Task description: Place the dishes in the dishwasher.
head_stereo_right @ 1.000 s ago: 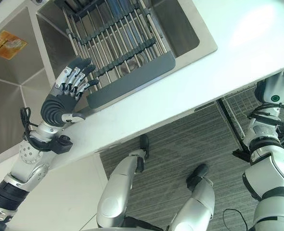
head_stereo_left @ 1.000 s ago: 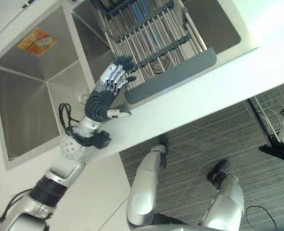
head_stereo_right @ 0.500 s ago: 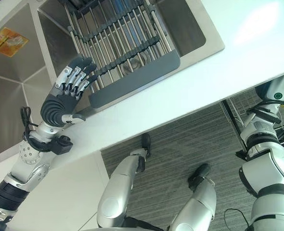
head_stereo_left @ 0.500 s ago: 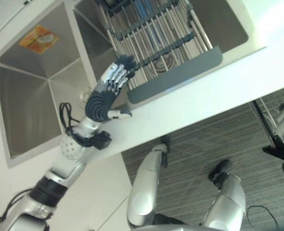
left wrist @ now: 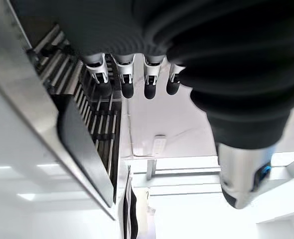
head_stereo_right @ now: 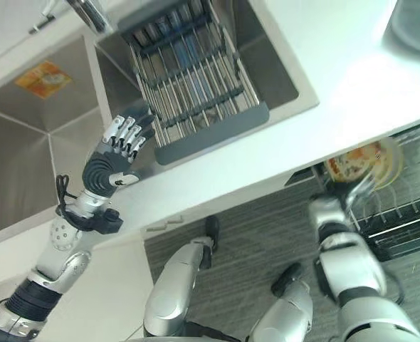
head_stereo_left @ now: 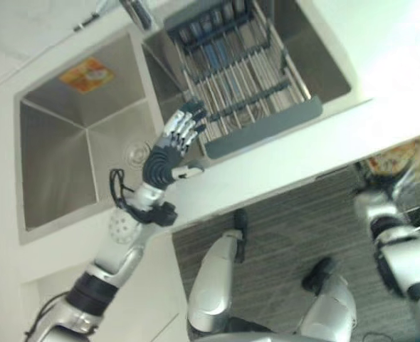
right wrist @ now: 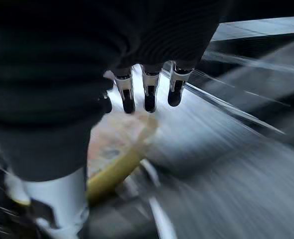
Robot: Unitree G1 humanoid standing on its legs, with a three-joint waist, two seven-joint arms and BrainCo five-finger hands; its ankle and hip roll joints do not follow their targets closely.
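Right robot hand: open, not holding plate, positioned over dishwasher rack.
Left robot hand: fingers spread, idle beside sink rack.

A stainless double sink is sitting recessed in the white surface, with an orange sticker lying on the wall of its left basin and a round drain showing in that basin's floor. A wire drying rack with a dark grey front edge is resting across the right basin, and a faucet is standing at the sink's far edge. Grey striped carpet is covering the floor below the surface.
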